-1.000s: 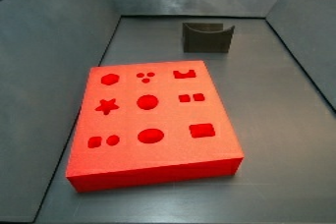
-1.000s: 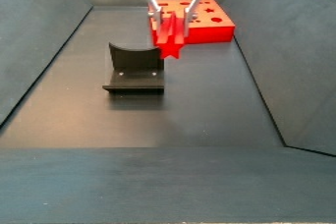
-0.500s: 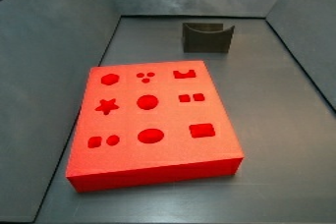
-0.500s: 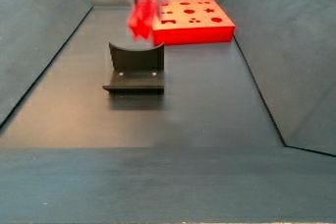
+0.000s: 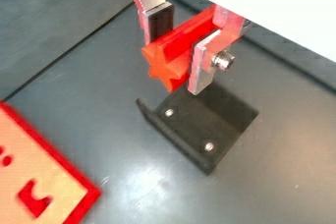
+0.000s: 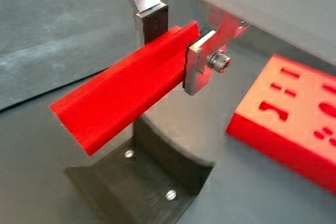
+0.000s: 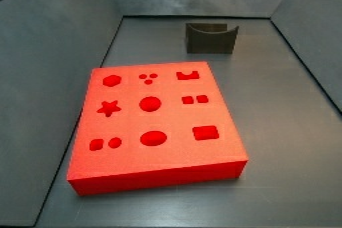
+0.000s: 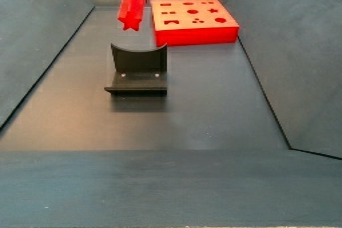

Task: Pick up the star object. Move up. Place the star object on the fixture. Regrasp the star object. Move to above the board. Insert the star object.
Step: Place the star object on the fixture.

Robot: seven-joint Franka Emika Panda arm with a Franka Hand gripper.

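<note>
I'm holding my claw (image 5: 182,43) clamped on the star object (image 6: 125,100) above the fixture (image 8: 136,70), placing, regrasping and board (image 7: 158,124) insertion pending.

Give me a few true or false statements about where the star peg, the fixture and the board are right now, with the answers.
1. The end effector holds the star object above the floor. True.
2. The star object rests in the fixture notch. False: it hangs above the fixture, apart from it.
3. The board lies flat on the floor. True.
4. The star object sits in the board's star hole. False: that hole is empty.
</note>
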